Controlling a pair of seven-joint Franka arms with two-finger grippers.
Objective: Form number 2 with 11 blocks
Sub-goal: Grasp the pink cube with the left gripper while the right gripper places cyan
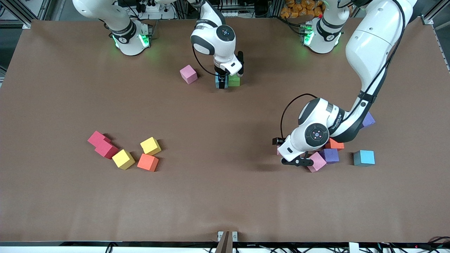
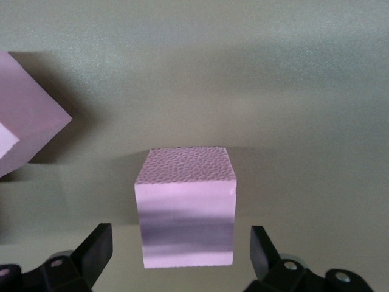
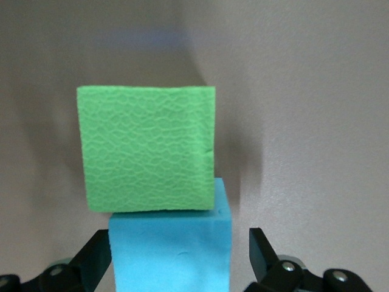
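Both arms are glossy white with rounded shells and dark grey bands at the joints. Each base wears a black collar lit green. A round black cap with a small blue-and-red dot marks the wrist joint of each arm. A thin black cable loops from each forearm to its hand. The left gripper (image 1: 297,162) and right gripper (image 1: 221,83) have black fingers (image 2: 96,248) with small silver screws at their roots.
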